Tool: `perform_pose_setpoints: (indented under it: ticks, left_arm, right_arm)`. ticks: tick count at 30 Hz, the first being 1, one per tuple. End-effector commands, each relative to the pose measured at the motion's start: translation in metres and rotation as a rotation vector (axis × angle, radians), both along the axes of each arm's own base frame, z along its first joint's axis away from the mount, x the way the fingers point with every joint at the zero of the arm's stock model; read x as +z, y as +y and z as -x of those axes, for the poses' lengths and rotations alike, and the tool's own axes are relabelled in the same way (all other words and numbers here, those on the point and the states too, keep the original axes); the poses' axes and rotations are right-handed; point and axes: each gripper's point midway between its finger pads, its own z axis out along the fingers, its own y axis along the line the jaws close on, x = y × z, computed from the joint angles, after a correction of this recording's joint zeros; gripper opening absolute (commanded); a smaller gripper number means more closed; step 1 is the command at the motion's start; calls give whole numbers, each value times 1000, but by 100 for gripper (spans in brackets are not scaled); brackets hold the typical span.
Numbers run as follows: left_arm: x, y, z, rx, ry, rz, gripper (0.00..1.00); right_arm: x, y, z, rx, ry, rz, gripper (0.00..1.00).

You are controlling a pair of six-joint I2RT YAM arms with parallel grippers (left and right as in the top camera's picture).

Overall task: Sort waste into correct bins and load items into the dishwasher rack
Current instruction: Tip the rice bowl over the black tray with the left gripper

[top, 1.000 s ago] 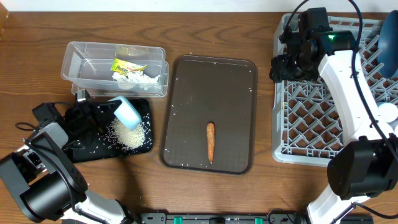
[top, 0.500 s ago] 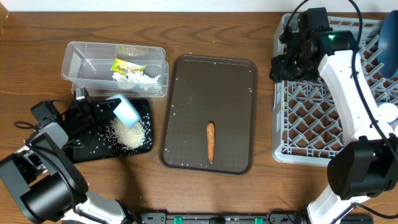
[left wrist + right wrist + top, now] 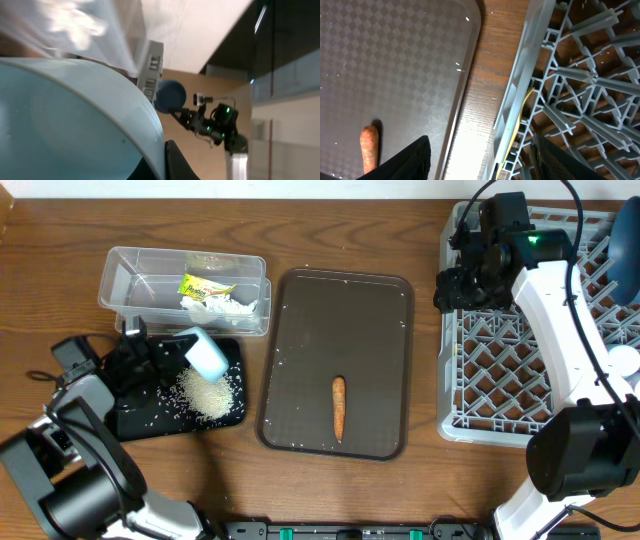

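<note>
My left gripper [image 3: 186, 358] is shut on the light-blue cup [image 3: 207, 355] and holds it tilted over the black tray [image 3: 130, 415], where a pile of rice [image 3: 208, 394] lies. The cup fills the lower left of the left wrist view [image 3: 65, 120]. The clear tub [image 3: 130, 280] holds the yellow wrapper [image 3: 205, 285] and white tissue [image 3: 228, 306]. The carrot piece [image 3: 338, 405] lies on the brown serving tray [image 3: 340, 310]. My right gripper [image 3: 455, 285] is open and empty at the left edge of the grey rack [image 3: 520, 350]. The yellow spoon [image 3: 520, 120] lies inside that edge. The blue plate [image 3: 630, 240] stands in the rack.
A white round dish [image 3: 625, 360] sits in the rack's right side. The right wrist view shows the carrot [image 3: 369, 150], the brown tray's corner [image 3: 395, 60] and a strip of bare wood beside the rack [image 3: 580, 85].
The left gripper and the light-blue cup have shifted slightly toward the far side of the black tray. The right arm has not moved.
</note>
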Motion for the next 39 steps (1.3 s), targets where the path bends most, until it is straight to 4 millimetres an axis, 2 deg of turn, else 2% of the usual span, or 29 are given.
perform_pose_setpoints:
  ticks: [1,4,8,9,11,12,13,15,18,27,33,35,39]
  left_arm:
    - [24,-11,1,-21,-74,-65,6]
    - [18,-2,-5,49,-40,-188,6]
    - [-14,12,-4,148,161,-278,6]
    - [-12,8,-2,137,178,-237,6]
    - [21,-6,0,39,-3,-141,6]
    - [44,-13,3,-27,-146,-95,6]
    - [51,-13,4,-43,-175,-78,6]
    - [47,-8,1,-15,-166,-107,6]
    - [31,3,-5,56,-53,-137,6]
    - [31,-9,-6,24,-54,-139,6]
    - [30,-9,-6,28,-50,-146,6]
    - [37,-14,-4,-3,-83,-119,6]
    - [48,-39,-3,-84,-145,-123,6]
  right_arm:
    - [12,-2,-2,0,-33,1,64]
    - [12,-2,-2,0,-33,1,64]
    - [12,-2,-2,1,-33,1,64]
    - [12,-2,-2,1,-32,1,64]
    - [12,-2,-1,1,-30,1,64]
    - [12,-2,-1,1,-30,1,64]
    - [12,-2,-2,1,-32,1,64]
    - [12,-2,-2,0,-35,0,64]
    - [12,-2,-2,0,-34,0,64]
    - [12,-2,-1,1,-29,1,64]
    - [12,-2,-1,1,-29,1,64]
    - [12,-2,-1,1,-29,1,64]
    - [12,-3,-2,-1,-32,1,64]
